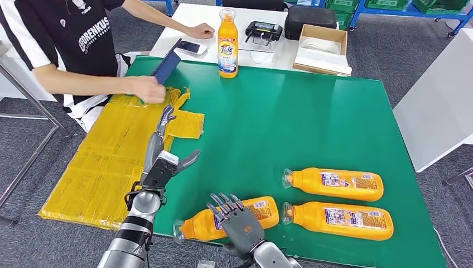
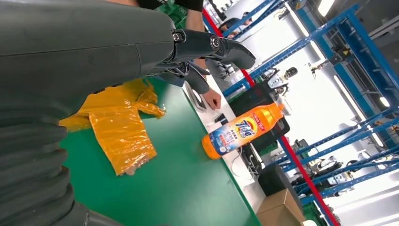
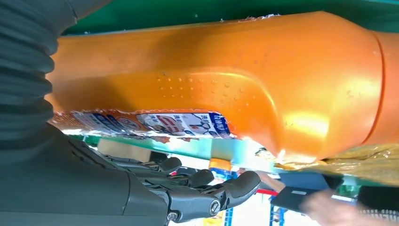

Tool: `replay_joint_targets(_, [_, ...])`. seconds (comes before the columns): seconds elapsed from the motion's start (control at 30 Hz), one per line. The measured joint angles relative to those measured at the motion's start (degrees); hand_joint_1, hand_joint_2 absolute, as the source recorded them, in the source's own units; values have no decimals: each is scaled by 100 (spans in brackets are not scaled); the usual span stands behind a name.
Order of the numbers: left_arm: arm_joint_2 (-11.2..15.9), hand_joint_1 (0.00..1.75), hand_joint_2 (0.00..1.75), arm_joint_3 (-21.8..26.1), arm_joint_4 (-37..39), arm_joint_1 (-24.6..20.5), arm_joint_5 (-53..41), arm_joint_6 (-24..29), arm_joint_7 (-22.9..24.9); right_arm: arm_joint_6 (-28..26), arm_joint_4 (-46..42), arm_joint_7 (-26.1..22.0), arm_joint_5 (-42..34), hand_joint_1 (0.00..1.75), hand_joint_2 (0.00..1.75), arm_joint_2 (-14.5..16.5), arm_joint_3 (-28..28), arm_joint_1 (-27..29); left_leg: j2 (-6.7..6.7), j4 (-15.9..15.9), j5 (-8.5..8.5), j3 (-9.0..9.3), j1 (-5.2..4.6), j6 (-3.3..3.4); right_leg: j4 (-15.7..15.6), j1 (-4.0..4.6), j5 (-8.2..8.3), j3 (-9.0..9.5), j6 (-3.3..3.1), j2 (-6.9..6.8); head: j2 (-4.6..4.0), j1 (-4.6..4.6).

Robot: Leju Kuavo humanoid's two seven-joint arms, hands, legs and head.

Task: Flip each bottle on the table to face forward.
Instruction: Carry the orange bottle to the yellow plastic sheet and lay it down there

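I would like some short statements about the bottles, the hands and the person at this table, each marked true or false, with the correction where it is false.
1. One orange bottle stands upright at the far edge of the green table. True.
2. Five bottles lie flat on the table. False: three lie flat, one near the right hand and two others to its right.
3. The left hand holds a bottle. False: it holds nothing and its fingers are apart.
4. A person's hand holds a dark flat object over the yellow sheet. True.
5. The lying bottles have their caps pointing right. False: the caps point left.
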Motion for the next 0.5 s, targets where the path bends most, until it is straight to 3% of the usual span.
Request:
replay_joint_targets(0.1, [-20, 0, 175, 33, -11, 50, 41, -1, -42, -53, -172, -725, -873, 0, 175, 29, -140, 25, -8, 0, 24, -5, 11, -7, 2, 5, 9, -48, -5, -4, 0, 2])
replay_joint_targets(0.23, [-20, 0, 175, 72, 19, 61, 100, 22, -135, 459, -1059, -1628, -2385, 0, 175, -45, -114, 157, -15, 5, 83, -35, 19, -16, 9, 7, 69, -34, 0, -4, 0, 0])
replay_joint_targets(0.37, [-20, 0, 175, 95, 81, 43, 162, 43, -175, 908, -1682, -1955, -3140, 0, 175, -171, -33, 266, -19, 9, 85, -59, 14, -9, 11, 5, 99, -36, 15, -5, 0, 1])
replay_joint_targets(0.5, [-20, 0, 175, 102, 137, -7, 201, 58, -198, 1036, -1937, -2073, -3327, 0, 175, -267, 14, 311, -20, 9, 64, -70, 6, -4, 9, 0, 83, -46, 21, -5, 0, 1])
